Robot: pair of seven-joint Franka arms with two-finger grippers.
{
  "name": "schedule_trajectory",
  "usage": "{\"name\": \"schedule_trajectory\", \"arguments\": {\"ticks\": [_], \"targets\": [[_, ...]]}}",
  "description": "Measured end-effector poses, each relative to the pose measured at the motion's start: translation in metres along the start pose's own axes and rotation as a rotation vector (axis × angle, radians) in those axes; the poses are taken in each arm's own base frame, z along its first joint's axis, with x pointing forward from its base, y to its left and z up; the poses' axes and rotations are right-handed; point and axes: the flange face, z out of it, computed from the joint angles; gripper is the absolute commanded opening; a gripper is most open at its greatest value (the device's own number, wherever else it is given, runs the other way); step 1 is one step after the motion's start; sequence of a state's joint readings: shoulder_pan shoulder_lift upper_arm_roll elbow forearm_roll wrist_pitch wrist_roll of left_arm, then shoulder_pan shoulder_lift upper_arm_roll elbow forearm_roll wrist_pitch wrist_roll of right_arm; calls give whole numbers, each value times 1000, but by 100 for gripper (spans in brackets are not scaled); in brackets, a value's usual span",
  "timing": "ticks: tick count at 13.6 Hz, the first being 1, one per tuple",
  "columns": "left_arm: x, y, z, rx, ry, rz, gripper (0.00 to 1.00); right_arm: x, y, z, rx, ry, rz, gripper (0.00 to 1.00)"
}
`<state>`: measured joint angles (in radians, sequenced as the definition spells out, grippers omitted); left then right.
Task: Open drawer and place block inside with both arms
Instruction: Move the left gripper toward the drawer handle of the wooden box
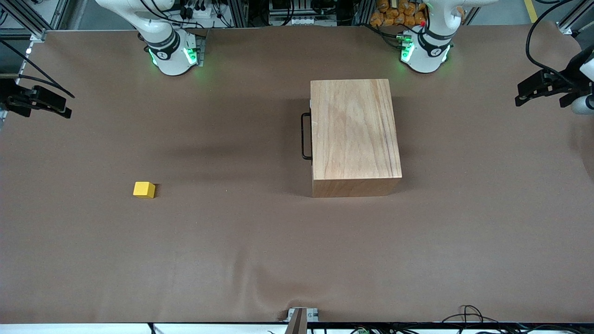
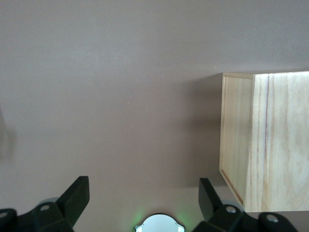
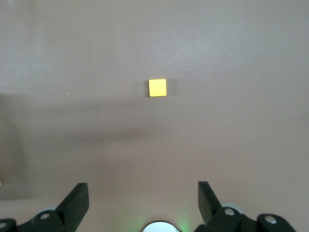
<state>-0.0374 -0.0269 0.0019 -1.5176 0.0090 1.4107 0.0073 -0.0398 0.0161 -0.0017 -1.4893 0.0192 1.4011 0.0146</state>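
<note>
The light wooden box stands mid-table, toward the left arm's end. Its drawer is pushed in, and only the black wire handle shows on the side facing the right arm's end. The small yellow block lies on the brown table cover, nearer to the front camera than the box and toward the right arm's end. My right gripper hangs open over the table's edge at the right arm's end; in its wrist view the block lies well ahead. My left gripper hangs open over the left arm's end of the table, with the box off to one side.
A brown cover spans the whole table and is slightly wrinkled near the edge closest to the front camera. The two arm bases glow green along the table's edge farthest from that camera. Cables and clutter lie off the table.
</note>
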Motion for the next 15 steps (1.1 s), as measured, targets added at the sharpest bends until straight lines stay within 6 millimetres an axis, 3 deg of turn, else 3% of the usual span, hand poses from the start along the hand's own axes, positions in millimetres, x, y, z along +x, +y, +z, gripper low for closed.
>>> {"name": "schedule_trajectory", "arguments": {"ticks": [9, 11, 15], "targets": [[4, 5, 7, -2, -16, 9, 100, 1, 0, 9, 0, -19, 0, 100], [9, 23, 16, -1, -33, 42, 100, 1, -1, 9, 1, -17, -1, 100], [10, 78, 24, 8, -49, 135, 100, 2, -7, 9, 1, -11, -13, 100]]}}
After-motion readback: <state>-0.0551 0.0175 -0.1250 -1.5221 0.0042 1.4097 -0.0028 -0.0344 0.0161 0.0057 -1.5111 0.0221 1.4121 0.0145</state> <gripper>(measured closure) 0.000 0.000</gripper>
